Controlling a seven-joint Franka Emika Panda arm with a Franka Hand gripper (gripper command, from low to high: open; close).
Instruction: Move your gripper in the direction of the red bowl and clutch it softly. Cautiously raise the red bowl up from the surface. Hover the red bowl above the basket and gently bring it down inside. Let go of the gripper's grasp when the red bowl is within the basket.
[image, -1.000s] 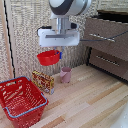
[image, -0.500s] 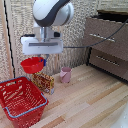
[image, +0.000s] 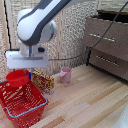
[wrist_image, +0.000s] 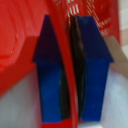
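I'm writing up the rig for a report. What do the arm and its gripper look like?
The arm is bulky, rounded and glossy white, with a dark grey band at a joint. Its gripper is a flat white rectangular block. In the wrist view, the fingers are deep blue, flat-sided blocks with angled shoulders.

I see the red bowl (image: 17, 78), plain glossy red, over the red basket (image: 31, 107) with lattice sides and blue-grey rim. My gripper (wrist_image: 70, 75) has dark blue fingers (wrist_image: 50, 75). The cup (image: 65, 75) is pink, the box (image: 44, 81) yellow and red.
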